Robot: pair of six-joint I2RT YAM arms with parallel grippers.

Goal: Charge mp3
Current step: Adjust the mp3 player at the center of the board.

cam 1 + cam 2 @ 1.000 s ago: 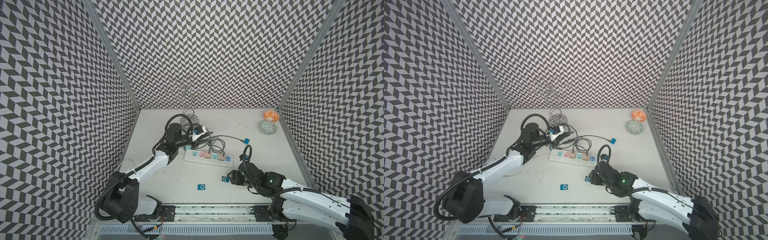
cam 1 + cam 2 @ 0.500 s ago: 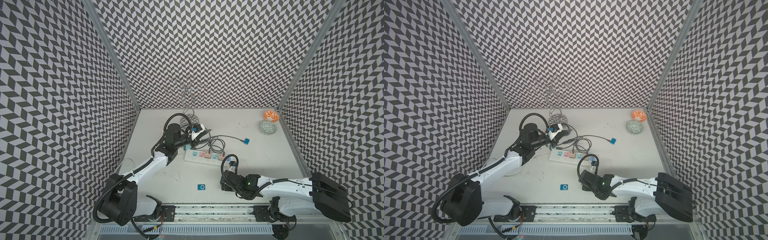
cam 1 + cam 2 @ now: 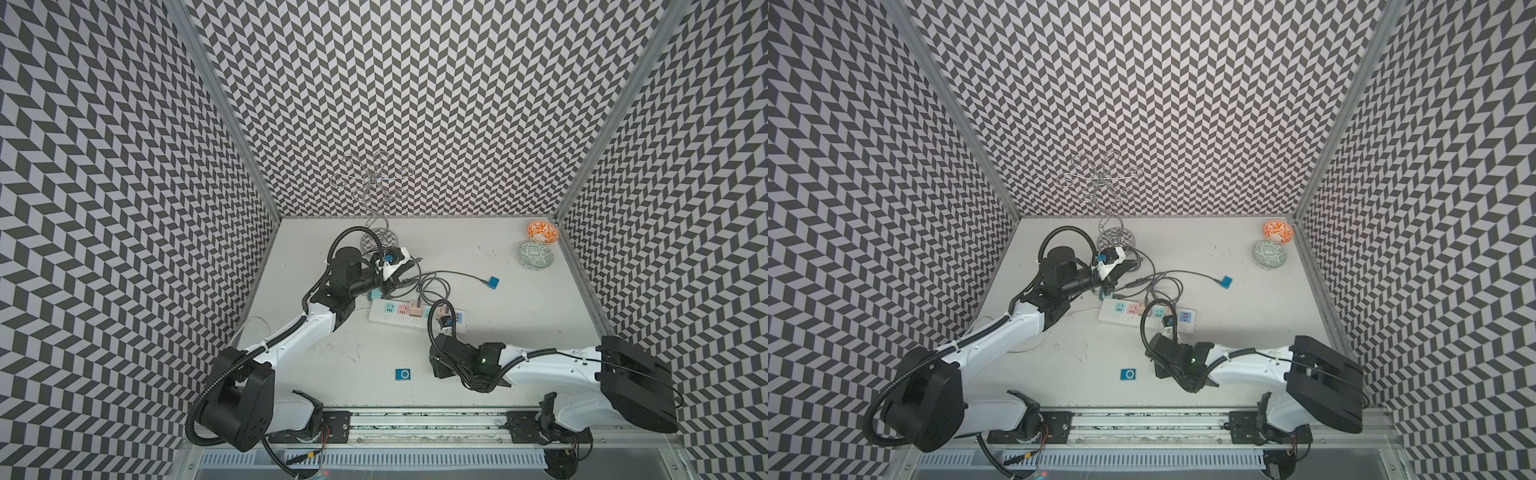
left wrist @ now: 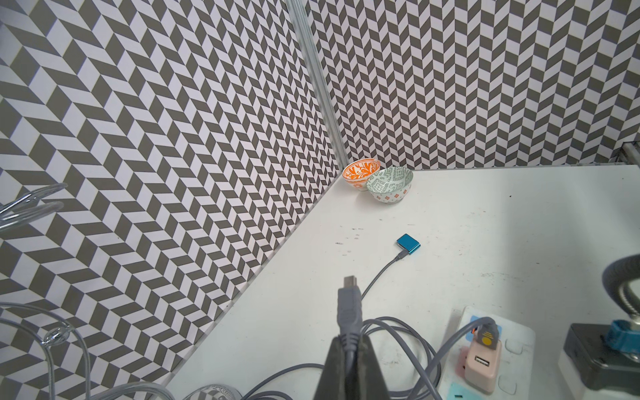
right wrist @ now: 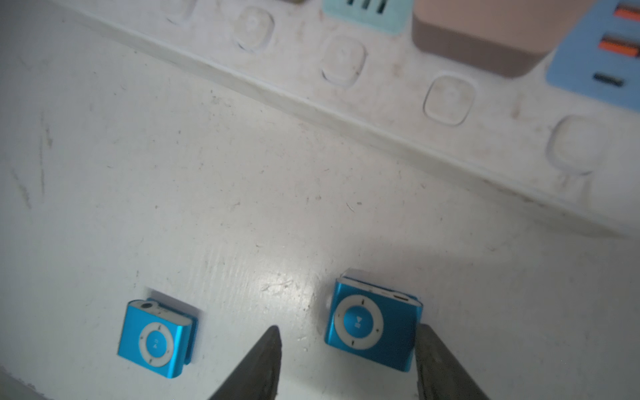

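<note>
My left gripper [image 4: 349, 341] is shut on a grey cable [image 4: 398, 332] just behind its plug [image 4: 349, 301], and holds it above the table behind the power strip [image 3: 415, 313]. In both top views the plug [image 3: 419, 260] [image 3: 1142, 260] sticks out past the fingers. My right gripper [image 5: 346, 334] is open and low over the table, with a blue mp3 [image 5: 372, 323] between its fingers. One finger [image 5: 436, 360] touches the mp3's side. In both top views the right wrist hides this mp3. A second blue mp3 [image 5: 156, 337] [image 3: 404, 374] [image 3: 1128, 374] lies just beside the gripper.
A third blue mp3 [image 3: 493, 282] [image 4: 408, 243] lies further back with a grey cable plugged into it. Pink chargers [image 4: 479, 363] sit in the power strip [image 5: 450, 114]. Two bowls [image 3: 541, 232] [image 3: 536, 254] stand in the back right corner. A wire stand [image 3: 376, 183] stands at the back.
The right arm has swung left and come down over an mp3 that lay in plain sight before, and its jaws have narrowed a little. The left arm has barely moved.
</note>
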